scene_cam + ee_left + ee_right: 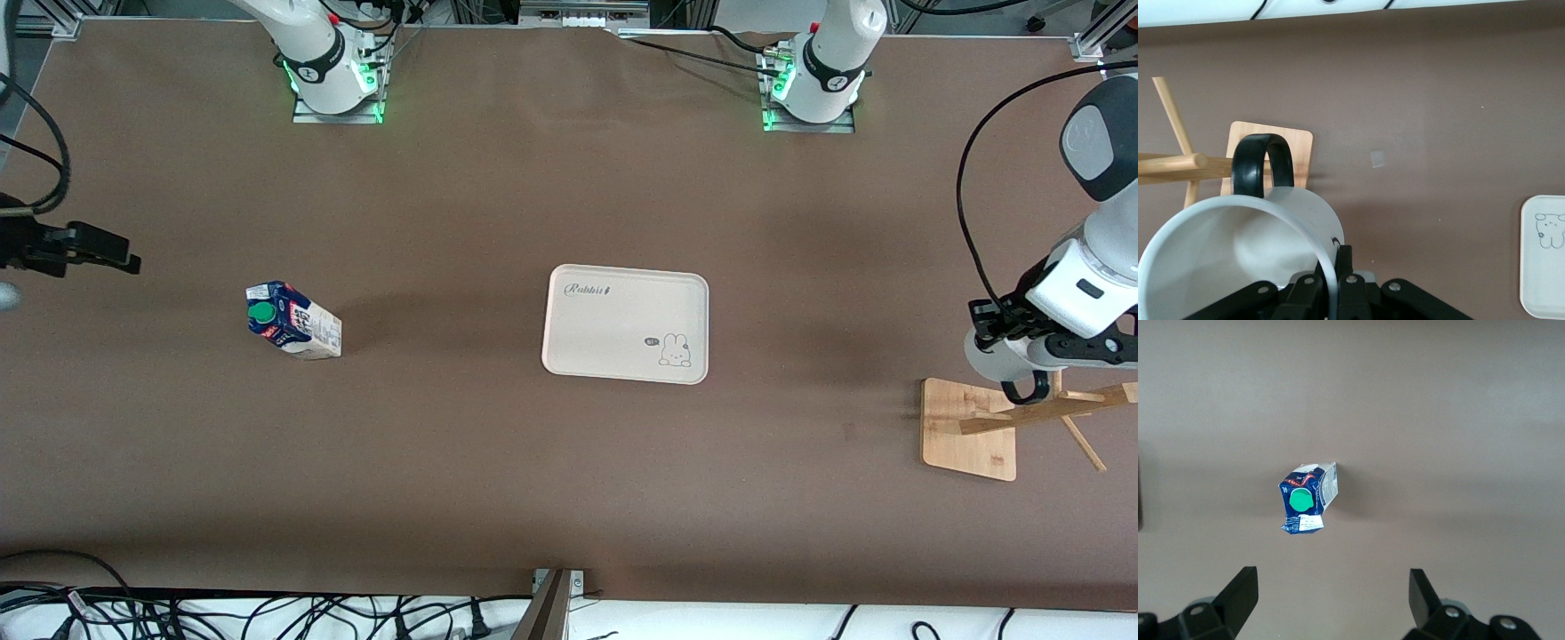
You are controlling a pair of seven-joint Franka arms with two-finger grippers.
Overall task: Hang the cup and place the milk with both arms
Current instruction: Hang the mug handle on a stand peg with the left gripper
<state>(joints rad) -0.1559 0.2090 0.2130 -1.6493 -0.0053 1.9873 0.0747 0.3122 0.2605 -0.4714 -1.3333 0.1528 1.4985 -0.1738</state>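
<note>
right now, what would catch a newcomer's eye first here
The left tool is shut on the rim of a white cup, its black handle right at a peg of the wooden rack at the left arm's end of the table. The milk stands alone toward the right arm's end, under the open right tool, with a tray mid-table.

Even, bright light from overhead here; my milk [293, 320] throws a soft shadow toward the tray [626, 324]. Up close my cup [1238, 250] goes slightly soft, perhaps out of focus. No glare.
</note>
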